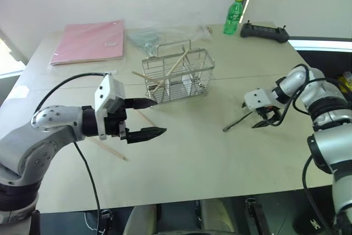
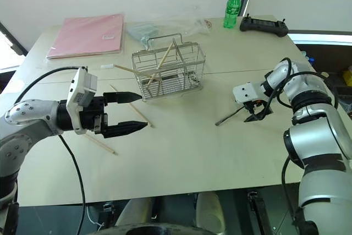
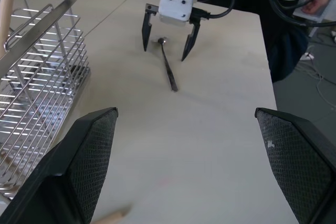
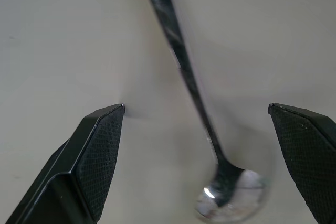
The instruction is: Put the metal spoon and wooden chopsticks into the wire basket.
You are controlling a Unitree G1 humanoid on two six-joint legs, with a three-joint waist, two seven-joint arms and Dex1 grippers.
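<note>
One metal spoon (image 4: 199, 108) lies flat on the table (image 1: 192, 158), right of centre, bowl between the wide-open, empty right gripper (image 1: 263, 120); handle runs lower-left. Left gripper (image 1: 147, 118) open, empty, farther.

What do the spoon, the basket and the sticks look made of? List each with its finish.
Metal spoon: polished metal, by its mirror-like glints.
Wire basket: thin silvery wire in an open grid, probably plated or stainless steel.
Wooden chopsticks: pale tan and matte, likely bare wood or bamboo.
</note>
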